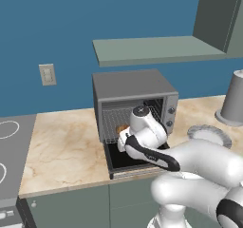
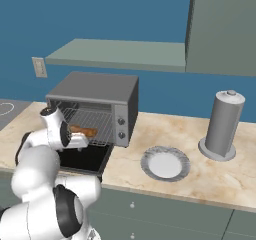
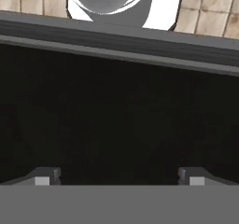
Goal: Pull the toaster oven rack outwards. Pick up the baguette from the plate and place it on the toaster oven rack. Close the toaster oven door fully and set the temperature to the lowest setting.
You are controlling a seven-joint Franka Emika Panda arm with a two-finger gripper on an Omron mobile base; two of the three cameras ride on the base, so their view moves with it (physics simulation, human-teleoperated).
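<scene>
Grey metal oven: I see the boxy grey metal toaster oven (image 1: 134, 85) standing on the marbled beige stone counter (image 1: 66, 151), against the blue wall, with a column of small knobs on its right front.
Door: the black glass toaster oven door (image 2: 82, 159) in its grey frame lies folded down flat in front of the cavity, fully open; in the hand view its dark pane (image 3: 116, 120) lies under the gripper, with the grey frame edge towards the top.
Rack: the thin silver wire toaster oven rack (image 2: 92, 121) spans the cavity; I cannot tell how far it stands out.
Baguette: the small tan-brown baguette (image 2: 83, 131) lies on the rack, towards its front edge, partly hidden by the wrist in the left base view (image 1: 122, 128).
Plate: the round flat grey plate (image 2: 164, 163) with darker rim lies on the counter right of the oven, well apart from it, with nothing on it.
Gripper: I read the two-finger gripper (image 3: 119, 175) as spread wide, its dark fingertips (image 3: 44, 175) far apart with nothing between them, poised over the open door just in front of the rack.
Surroundings: a tall grey cylindrical container (image 2: 223, 125) stands beyond the plate; a grey-green wall shelf (image 1: 156, 49) hangs above the oven; a pale wall socket plate (image 1: 47, 74) sits left of it.
</scene>
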